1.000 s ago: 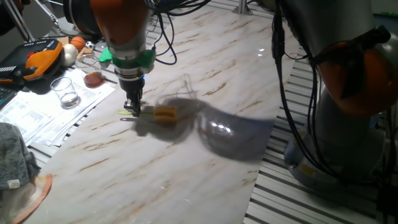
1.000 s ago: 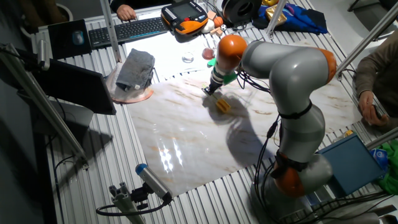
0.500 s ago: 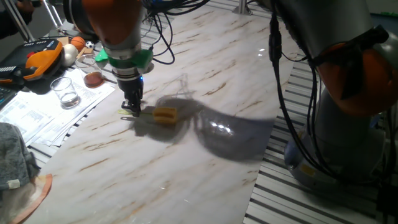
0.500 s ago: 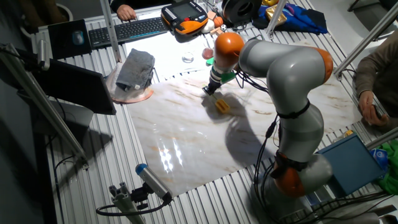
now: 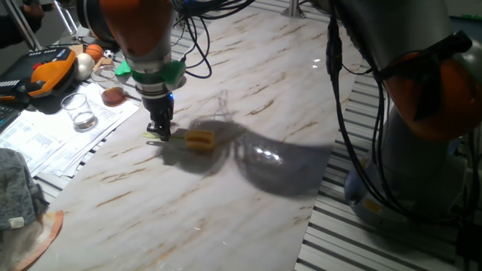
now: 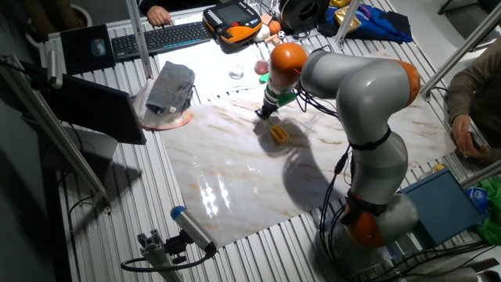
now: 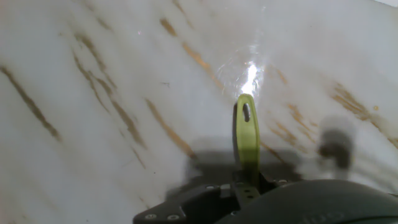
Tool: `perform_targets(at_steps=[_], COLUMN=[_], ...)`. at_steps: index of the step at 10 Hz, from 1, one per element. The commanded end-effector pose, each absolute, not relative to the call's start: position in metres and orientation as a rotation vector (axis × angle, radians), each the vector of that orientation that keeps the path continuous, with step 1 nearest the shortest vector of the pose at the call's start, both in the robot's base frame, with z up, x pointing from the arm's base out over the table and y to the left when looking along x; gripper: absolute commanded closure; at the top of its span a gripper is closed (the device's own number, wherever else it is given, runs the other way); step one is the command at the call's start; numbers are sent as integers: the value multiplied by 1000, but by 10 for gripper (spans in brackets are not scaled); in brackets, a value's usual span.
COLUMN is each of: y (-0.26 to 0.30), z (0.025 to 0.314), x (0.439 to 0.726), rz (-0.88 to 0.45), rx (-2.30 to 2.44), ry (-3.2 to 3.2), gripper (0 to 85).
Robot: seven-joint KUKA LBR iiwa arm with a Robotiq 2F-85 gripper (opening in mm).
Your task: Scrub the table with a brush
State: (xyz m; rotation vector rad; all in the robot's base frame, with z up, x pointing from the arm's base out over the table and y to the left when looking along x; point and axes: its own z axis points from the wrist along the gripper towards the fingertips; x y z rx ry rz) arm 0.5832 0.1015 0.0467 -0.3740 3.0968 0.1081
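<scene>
The brush (image 5: 197,139) lies on the white marble table (image 5: 248,90), its yellow-orange head to the right and its thin pale handle running left. My gripper (image 5: 160,134) stands upright over the handle and is shut on it. From the other side, the brush (image 6: 279,133) sits just below-right of the gripper (image 6: 262,114). In the hand view the yellow-green handle end (image 7: 247,134) sticks out from between the jaws over the streaked table (image 7: 93,93); the brush head is hidden there.
Left of the table lie papers (image 5: 56,139), a glass (image 5: 79,111), a brown round-headed tool (image 5: 114,95), an orange pendant (image 5: 49,68) and a grey cloth (image 5: 19,192). The robot base (image 5: 422,150) stands at the right over the slatted floor (image 5: 392,241). A keyboard (image 6: 160,37) is farther back.
The gripper and brush have stayed in place over the table.
</scene>
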Motion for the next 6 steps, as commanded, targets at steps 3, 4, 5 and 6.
perform_targets(at_steps=[3,4,5,6], y=[96,93,92,91], z=[52,52,53,53], x=[607,617,624,628], rz=[121,121,116,77], rx=[-324,-320,-330,-335], ry=[3108,3099,3086,3059], gripper=[850,850,850,850])
